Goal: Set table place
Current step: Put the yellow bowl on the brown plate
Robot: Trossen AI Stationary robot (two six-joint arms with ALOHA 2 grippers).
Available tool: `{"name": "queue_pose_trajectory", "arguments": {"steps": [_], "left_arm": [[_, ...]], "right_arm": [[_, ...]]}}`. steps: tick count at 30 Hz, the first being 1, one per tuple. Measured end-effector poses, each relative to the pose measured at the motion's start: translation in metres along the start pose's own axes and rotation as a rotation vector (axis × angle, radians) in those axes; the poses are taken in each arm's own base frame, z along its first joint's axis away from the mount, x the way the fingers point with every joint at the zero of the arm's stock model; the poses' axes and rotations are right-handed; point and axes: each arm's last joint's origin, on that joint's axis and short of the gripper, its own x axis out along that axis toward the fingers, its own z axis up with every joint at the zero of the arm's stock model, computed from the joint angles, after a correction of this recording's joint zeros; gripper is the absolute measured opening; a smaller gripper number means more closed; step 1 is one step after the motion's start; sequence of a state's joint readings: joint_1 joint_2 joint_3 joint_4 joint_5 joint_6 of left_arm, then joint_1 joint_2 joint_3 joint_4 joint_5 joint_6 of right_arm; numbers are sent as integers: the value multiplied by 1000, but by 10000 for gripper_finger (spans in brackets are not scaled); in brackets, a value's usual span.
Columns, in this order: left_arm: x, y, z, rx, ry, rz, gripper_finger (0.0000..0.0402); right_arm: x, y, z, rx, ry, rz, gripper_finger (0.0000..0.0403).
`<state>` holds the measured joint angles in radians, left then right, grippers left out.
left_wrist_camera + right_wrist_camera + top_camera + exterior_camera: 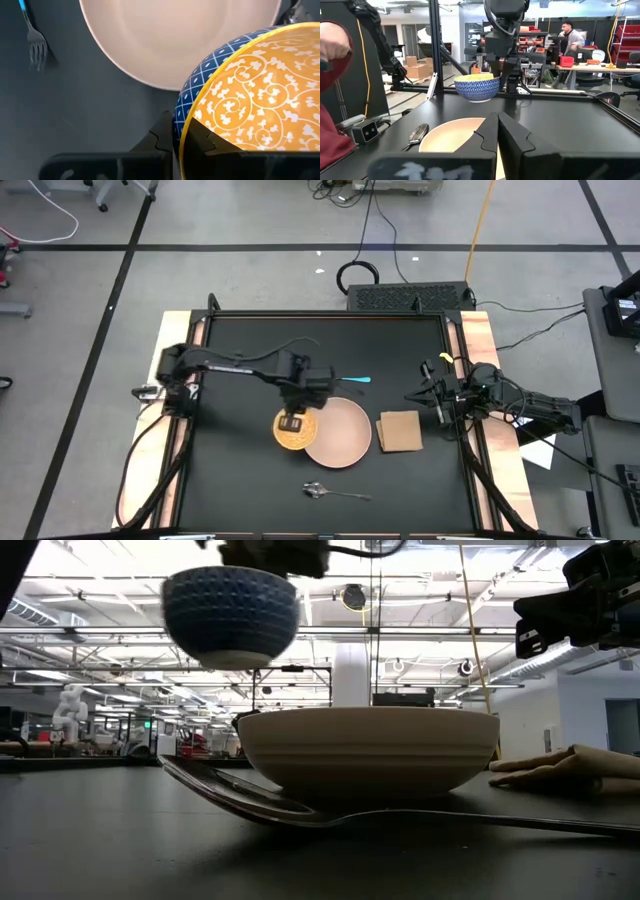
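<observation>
The yellow dish [297, 434] is a small bowl, yellow with white scrolls inside and blue-patterned outside [230, 612]. My left gripper [292, 420] is shut on it, over the table's middle, just left of the pale pink plate [338, 432]. The plate rests flat on the table [250, 350]. The blue-handled fork [356, 380] lies beyond the plate, the silver spoon [335, 493] nearer than it, and the tan napkin [399, 430] to its right. My right gripper [497, 131] is shut and waits near the right edge. My left gripper holds the yellow dish by its rim [184, 120], one finger [212, 142] inside the bowl and the other finger [161, 137] outside against the blue wall. The fingers come from above, pointing down. The dish is lifted clear of the table and stays about level [477, 86].
Bare black tabletop lies left of the plate and along the far side. Pale wooden strips [478, 340] run along the left and right sides. A person's red sleeve [332, 100] shows at the table's edge in the right wrist view; another person stands far behind.
</observation>
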<state>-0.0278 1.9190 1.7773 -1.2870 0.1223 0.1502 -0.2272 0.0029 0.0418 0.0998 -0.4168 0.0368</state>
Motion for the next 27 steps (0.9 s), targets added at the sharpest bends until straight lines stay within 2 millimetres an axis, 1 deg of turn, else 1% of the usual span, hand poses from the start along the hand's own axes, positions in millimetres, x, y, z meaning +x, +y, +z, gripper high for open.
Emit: {"name": "queue_pose_trajectory", "arguments": {"steps": [5,11,16,20,27], "left_arm": [[3,12,31,45,-21,0,14],[3,20,56,96,-65,8,14],[15,23,65,135,-41,-6,14],[28,27,67,154,-10,-13,14],[35,31,73,178,-40,5,14]], "right_arm": [[0,0,0,0,0,0,0],[0,0,0,0,0,-1,0],[0,0,0,-21,0,0,0],[0,0,0,-23,0,-1,0],[0,0,0,-23,0,0,0]]}}
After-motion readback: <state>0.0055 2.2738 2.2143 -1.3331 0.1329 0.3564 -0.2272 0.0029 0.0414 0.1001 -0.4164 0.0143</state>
